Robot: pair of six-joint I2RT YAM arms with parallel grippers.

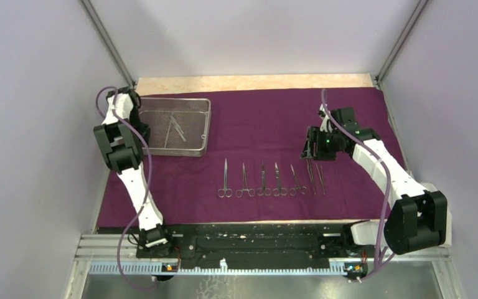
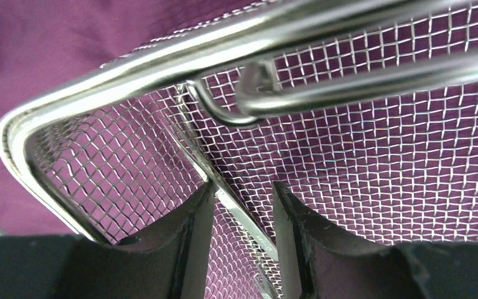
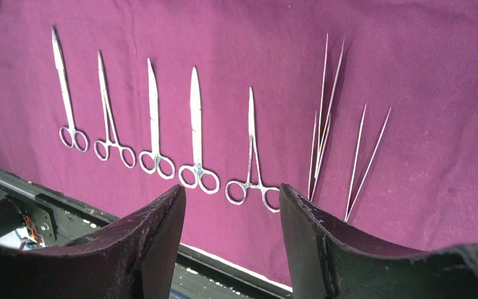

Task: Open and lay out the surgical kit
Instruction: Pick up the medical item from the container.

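Nearest the arm bases, a row of instruments [image 1: 271, 180] lies on the purple cloth [image 1: 261, 118], five scissor-like pieces and then two tweezers [image 3: 364, 162], all with their long axes running near to far. The right gripper [image 3: 230, 193] hangs just beyond the row's tweezer end, fingers wide apart and holding nothing. Farther back on the left stands the mesh tray [image 1: 207, 128] with a few instruments left in it [image 1: 177, 128], lying slantwise, mostly near to far. The left gripper [image 2: 243, 185] is much the nearer, at the tray's left end with its fingers parted. A slim steel strip [image 2: 233, 205] passes between them ungripped, and whether it is an instrument or part of the tray is unclear. The cloth lies flat, a pale strip of table [image 1: 255, 82] beyond it, plain walls on three sides.
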